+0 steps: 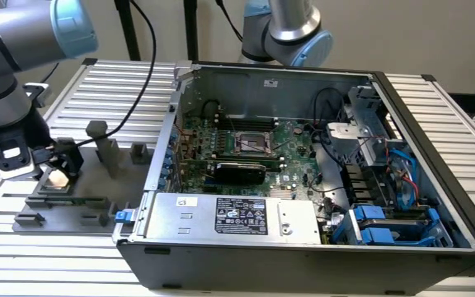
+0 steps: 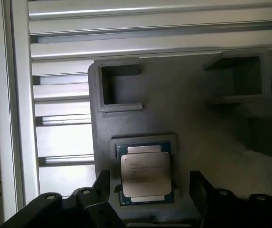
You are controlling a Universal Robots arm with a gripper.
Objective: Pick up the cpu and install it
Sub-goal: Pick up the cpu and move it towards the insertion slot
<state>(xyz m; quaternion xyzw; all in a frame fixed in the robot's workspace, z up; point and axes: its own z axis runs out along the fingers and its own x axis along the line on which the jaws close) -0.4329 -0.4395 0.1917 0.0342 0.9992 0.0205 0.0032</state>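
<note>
Squarely beneath the spread pincer [image 2: 150, 180] — cpu [image 2: 144, 172]

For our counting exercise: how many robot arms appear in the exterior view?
2. One arm at the exterior view's left, over the grey fixture; another arm behind the open computer case. More could be out of frame.

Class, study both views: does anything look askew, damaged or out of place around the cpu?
Nothing stands out. The cpu lies square in its recess in the grey fixture, the open gripper stands astride it, and no damage or spill shows.
</note>
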